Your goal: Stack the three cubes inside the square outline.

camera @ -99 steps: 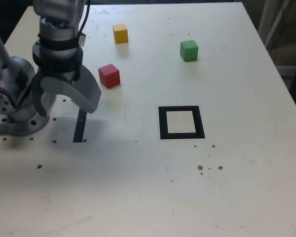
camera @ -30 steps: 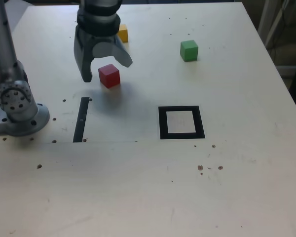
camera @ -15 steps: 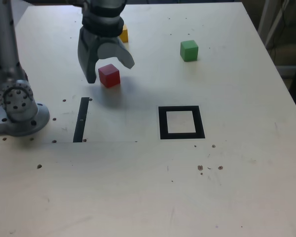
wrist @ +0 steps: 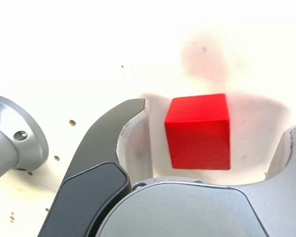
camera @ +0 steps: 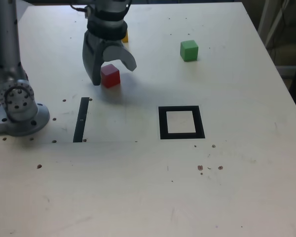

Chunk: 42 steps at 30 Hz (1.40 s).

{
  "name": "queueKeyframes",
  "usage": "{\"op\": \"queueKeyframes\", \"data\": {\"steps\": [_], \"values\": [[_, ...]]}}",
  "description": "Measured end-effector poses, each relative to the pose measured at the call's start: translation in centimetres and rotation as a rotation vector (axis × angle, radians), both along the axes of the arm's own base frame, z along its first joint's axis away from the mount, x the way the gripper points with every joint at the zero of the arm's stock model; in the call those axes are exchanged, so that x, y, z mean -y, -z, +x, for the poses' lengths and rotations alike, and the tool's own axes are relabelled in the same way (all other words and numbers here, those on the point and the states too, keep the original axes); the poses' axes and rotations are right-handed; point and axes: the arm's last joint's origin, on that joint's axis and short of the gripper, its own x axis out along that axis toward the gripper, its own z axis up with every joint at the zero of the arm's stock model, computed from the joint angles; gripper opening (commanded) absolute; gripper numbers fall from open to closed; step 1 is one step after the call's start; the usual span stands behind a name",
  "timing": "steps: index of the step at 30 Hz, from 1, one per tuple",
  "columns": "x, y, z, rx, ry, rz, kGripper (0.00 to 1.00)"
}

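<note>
Jaws spread wide straddle the red cube, one curved finger on each side of it, with a clear gap between cube and finger on both sides in the wrist view, so nothing is gripped. These jaws hang from a grey arm that rises from a round base bolted near the exterior view's left edge of the counter.

That counter is a broad, pale surface, speckled with small dark spots and screw holes. Roughly at its middle lies the square outline, a thick black frame around a pale beige centre, lying flat with nothing inside it. To its left in the exterior view, near the arm's base, runs a thin straight black strip.

Smaller things come last. The red cube sits on the counter, further from the camera than the outline and to its left in the exterior view, well apart from it. The green cube stands alone a little right of the middle of the exterior view, also well apart from the outline. The yellow cube is mostly hidden behind the wrist, only a sliver showing just beyond the red cube.
</note>
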Motion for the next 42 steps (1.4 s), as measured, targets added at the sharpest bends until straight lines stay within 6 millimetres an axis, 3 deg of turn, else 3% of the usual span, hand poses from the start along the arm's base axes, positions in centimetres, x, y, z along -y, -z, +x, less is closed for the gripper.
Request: {"op": "queueKeyframes", "data": {"steps": [13, 25, 35, 42], "values": [[-1.0, 0.7, -0.8, 0.002, -0.032, -0.006, 0.82], [-0.6, 0.9, -1.2, 0.058, -0.034, 0.02, 0.34], [-0.2, 1.0, -1.4, 0.05, -0.021, 0.017, 0.1], [0.2, 0.9, -1.4, 0.042, -0.007, 0.014, 0.1]]}}
